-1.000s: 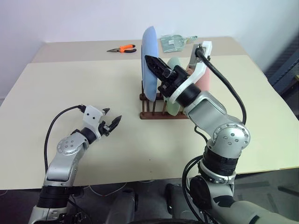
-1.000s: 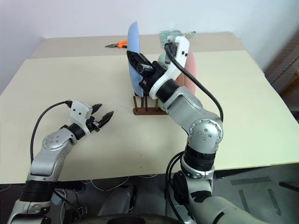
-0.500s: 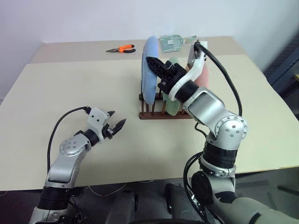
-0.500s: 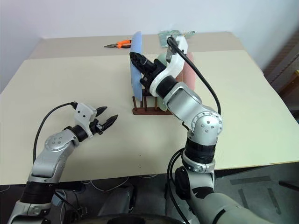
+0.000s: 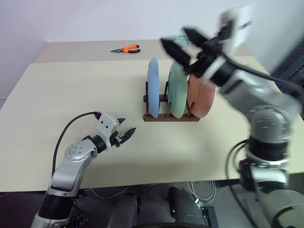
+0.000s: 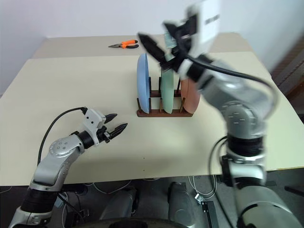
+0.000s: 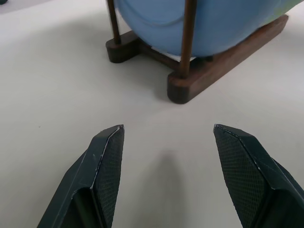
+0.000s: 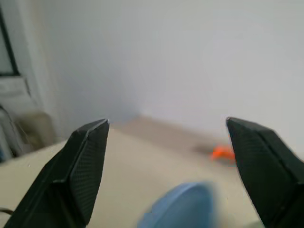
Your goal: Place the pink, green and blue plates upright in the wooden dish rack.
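All three plates stand upright in the wooden dish rack (image 5: 171, 116), which sits on the beige surface (image 5: 71, 90) a little past its middle. The blue plate (image 5: 153, 87) is at the rack's left end, the green plate (image 5: 178, 90) in the middle slot, and the pink plate (image 5: 202, 97) at the right end, each held between thin pegs and apart from its neighbour. The right end effector (image 5: 183, 42) is raised above the rack, its two black fingers spread wide with nothing between them. The left end effector (image 5: 124, 134) hovers low over the surface, well short of the rack, fingers parted and empty. Orange-handled pliers (image 5: 125, 49) lie near the far edge.
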You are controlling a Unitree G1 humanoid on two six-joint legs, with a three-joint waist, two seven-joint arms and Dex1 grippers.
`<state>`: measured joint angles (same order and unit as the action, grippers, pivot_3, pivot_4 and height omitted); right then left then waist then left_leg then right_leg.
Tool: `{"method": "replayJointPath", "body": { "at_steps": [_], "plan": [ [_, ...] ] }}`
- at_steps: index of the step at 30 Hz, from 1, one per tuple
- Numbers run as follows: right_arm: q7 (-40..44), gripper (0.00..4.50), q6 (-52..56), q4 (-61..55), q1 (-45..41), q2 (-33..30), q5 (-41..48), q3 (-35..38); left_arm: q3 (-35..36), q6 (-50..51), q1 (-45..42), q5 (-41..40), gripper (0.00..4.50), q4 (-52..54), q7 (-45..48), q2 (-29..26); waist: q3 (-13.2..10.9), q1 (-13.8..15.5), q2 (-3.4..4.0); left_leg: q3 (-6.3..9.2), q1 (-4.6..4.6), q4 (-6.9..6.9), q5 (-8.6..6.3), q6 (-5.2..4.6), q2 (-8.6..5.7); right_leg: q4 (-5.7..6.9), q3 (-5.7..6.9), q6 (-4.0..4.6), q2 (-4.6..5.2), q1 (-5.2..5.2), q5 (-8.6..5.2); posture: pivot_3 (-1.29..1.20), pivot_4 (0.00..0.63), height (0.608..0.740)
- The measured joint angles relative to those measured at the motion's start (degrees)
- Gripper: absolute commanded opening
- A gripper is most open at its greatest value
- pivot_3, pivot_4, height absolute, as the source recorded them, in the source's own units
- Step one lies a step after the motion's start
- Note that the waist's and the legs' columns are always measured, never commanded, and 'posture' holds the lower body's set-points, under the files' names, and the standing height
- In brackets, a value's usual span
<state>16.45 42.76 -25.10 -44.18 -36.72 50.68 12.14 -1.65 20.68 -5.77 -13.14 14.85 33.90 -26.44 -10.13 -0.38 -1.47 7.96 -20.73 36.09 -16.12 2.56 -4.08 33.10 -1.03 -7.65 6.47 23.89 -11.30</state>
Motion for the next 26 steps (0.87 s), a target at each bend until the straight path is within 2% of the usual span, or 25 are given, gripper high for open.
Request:
{"method": "replayJointPath", "body": {
  "at_steps": [2,5,7,10,17,26],
  "plan": [
    [6.2,4.04,-0.5,1.1,8.8,-6.9,0.0,7.6,0.3,-0.6,-0.6,0.4,3.07,-1.7,0.0,-0.5,0.0,0.4,-0.11,0.01,0.17,0.01,-0.07,-0.10,0.00,-0.10,0.03,0.11,0.05,-0.26,-0.14,0.00,0.150,0.740],
    [13.3,4.04,-1.2,5.3,21.6,-11.8,-1.9,14.8,0.7,-2.4,-1.2,1.4,3.07,-4.5,0.0,-1.2,-0.1,0.7,0.04,-0.26,0.29,0.06,-0.12,-0.19,-0.01,-0.10,-0.10,0.11,0.17,-0.30,-0.16,0.00,0.150,0.740],
    [18.5,4.04,-3.4,7.3,31.8,-14.0,-5.2,18.0,1.1,-4.0,-1.9,1.7,3.07,-7.0,-0.1,-1.8,-0.1,0.9,0.10,-0.29,0.30,0.05,-0.13,-0.20,0.01,-0.05,-0.09,0.10,0.17,-0.29,-0.17,0.00,0.150,0.740],
    [24.2,4.04,-9.3,12.3,43.9,-14.4,-13.2,16.6,3.7,-6.5,-1.9,2.0,3.07,-12.1,-0.1,-3.3,-0.1,0.7,0.18,-0.38,0.35,0.06,-0.14,-0.21,0.02,-0.03,-0.12,0.08,0.18,-0.28,-0.17,0.00,0.150,0.740],
    [27.9,4.04,-19.6,20.5,42.7,-11.4,-20.7,12.0,5.0,-7.5,-1.0,1.6,3.07,-11.7,-0.1,-3.4,-0.2,0.1,0.34,-0.46,0.36,0.13,-0.14,-0.20,0.02,-0.03,-0.08,0.07,0.31,-0.33,-0.16,0.00,0.150,0.740],
    [31.0,4.04,-25.8,28.5,38.6,-9.7,-26.3,5.9,5.3,-7.2,1.8,1.5,3.07,-9.4,-0.6,-3.4,-0.2,0.1,0.31,-0.43,0.36,0.16,-0.15,-0.21,0.01,-0.02,-0.08,0.07,0.31,-0.34,-0.15,0.00,0.150,0.740]
  ]
}}
